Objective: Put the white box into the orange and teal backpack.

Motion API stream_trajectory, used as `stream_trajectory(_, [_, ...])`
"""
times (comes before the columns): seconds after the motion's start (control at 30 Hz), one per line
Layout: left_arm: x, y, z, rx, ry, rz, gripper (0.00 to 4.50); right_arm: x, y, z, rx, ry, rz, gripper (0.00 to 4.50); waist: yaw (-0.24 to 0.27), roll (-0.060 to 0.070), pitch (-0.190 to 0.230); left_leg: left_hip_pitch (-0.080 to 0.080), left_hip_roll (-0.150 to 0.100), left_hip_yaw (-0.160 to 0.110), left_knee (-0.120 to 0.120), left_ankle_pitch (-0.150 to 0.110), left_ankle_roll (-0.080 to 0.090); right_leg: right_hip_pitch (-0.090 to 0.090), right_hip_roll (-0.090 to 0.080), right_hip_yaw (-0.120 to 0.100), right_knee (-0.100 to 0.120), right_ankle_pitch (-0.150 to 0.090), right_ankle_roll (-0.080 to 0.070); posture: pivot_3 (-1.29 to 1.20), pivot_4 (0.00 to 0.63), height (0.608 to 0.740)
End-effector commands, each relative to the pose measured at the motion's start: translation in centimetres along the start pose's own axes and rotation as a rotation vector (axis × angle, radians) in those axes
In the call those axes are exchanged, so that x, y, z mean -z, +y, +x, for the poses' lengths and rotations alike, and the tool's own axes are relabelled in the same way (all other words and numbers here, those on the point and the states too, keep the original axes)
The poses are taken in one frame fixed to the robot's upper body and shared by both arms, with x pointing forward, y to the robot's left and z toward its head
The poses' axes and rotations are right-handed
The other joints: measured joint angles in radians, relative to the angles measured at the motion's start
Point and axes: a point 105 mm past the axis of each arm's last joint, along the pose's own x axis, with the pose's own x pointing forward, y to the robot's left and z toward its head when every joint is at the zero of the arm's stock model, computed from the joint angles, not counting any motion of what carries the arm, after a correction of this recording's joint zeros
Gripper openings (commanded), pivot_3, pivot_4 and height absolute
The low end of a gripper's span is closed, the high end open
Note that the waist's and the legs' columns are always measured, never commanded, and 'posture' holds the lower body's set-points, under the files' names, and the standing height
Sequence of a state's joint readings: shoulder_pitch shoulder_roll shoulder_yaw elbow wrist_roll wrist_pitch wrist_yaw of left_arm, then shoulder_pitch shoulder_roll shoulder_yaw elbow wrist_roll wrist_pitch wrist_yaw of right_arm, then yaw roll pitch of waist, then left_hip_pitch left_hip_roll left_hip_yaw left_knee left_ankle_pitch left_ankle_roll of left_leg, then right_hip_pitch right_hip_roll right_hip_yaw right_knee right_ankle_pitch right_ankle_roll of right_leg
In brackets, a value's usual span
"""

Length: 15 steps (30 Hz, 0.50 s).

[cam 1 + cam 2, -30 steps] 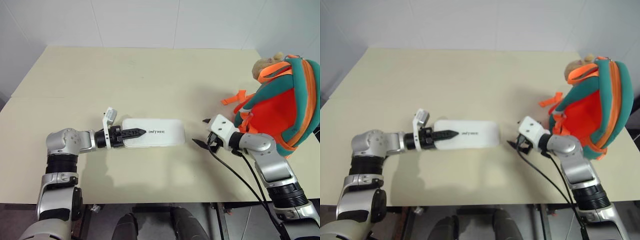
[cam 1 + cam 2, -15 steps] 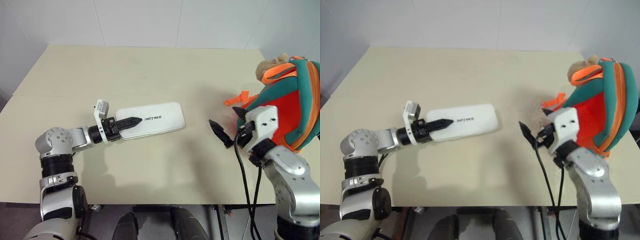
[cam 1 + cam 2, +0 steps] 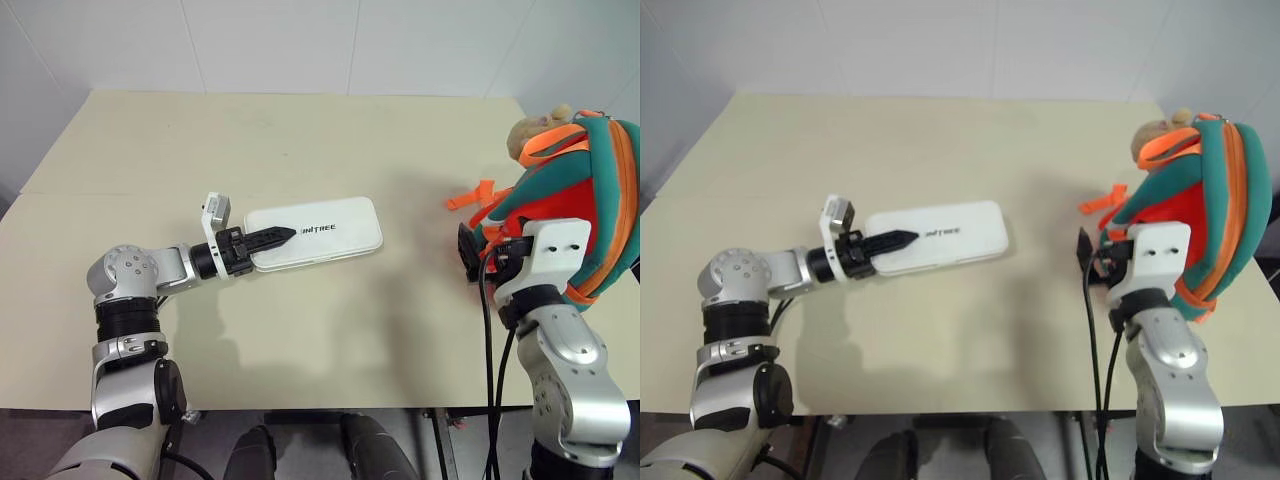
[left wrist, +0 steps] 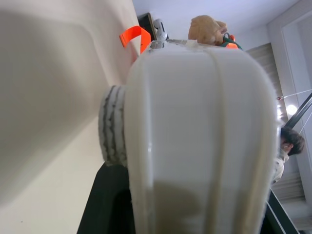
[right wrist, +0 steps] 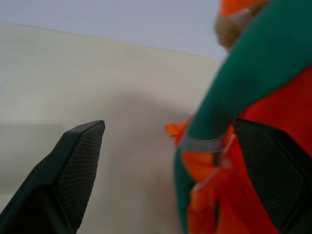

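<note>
The box (image 3: 313,232) is over the table (image 3: 300,140) on the robot's left side, well apart from the backpack (image 3: 580,205), which sits upright at the right edge with a plush toy (image 3: 535,132) at its top. The left gripper (image 3: 268,238) is clamped on the box's near short end, one finger lying across the top face, the rest of the box sticking out toward the backpack.

It looks like a rigid, smooth shell — probably light, but long, so an end grip like this gives it a lot of leverage to droop or twist out. The slick rounded edges won't help either.

The right gripper (image 5: 161,170) is spread wide and empty, just beside the backpack's front. The backpack looks soft and floppy, so I'd guess that hand needs to hold the opening — otherwise the box will just push the fabric around.
</note>
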<state>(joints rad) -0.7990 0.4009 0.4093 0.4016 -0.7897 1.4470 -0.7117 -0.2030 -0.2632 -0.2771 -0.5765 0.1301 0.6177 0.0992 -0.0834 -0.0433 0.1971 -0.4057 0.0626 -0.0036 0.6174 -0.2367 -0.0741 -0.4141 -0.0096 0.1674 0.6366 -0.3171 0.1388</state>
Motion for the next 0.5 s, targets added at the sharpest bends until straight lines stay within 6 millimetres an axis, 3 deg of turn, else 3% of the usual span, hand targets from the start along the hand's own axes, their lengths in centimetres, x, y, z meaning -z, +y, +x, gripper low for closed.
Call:
stream_trajectory(0.03, [-0.4,-1.4,0.0,0.049,-0.006,0.042,1.3,-1.2,-1.1,1.5,0.071,-0.081,-0.04,4.5,0.0,0.0,0.0,0.0,0.0,0.0,-0.001,0.0,0.0,0.0,0.0,0.0,0.0,0.0,0.0,0.0,0.15,0.74])
stream_trajectory(0.27, [-0.2,-1.5,-0.6,0.032,-0.023,0.049,1.3,-1.1,-3.1,6.2,0.217,-0.119,-0.028,4.5,-0.002,0.0,0.0,0.0,0.0,0.001,-0.003,0.0,0.0,-0.001,0.0,0.0,0.0,0.0,-0.001,0.0,0.15,0.74])
stream_trajectory(0.37, [-0.2,-1.5,-0.9,0.025,-0.032,0.053,1.3,-1.0,-4.4,7.7,0.307,-0.109,-0.023,3.87,-0.004,0.0,0.0,0.0,0.0,0.002,-0.003,0.0,0.0,-0.001,-0.001,0.001,0.0,0.0,0.0,0.0,0.15,0.74])
stream_trajectory(0.5, [-0.1,-1.6,-1.1,0.018,-0.049,0.058,1.3,-1.2,-5.0,8.8,0.347,-0.121,-0.015,2.42,-0.004,0.0,0.0,0.0,0.001,0.001,-0.004,0.0,-0.001,-0.001,-0.001,0.0,0.0,0.0,-0.001,0.0,0.15,0.74])
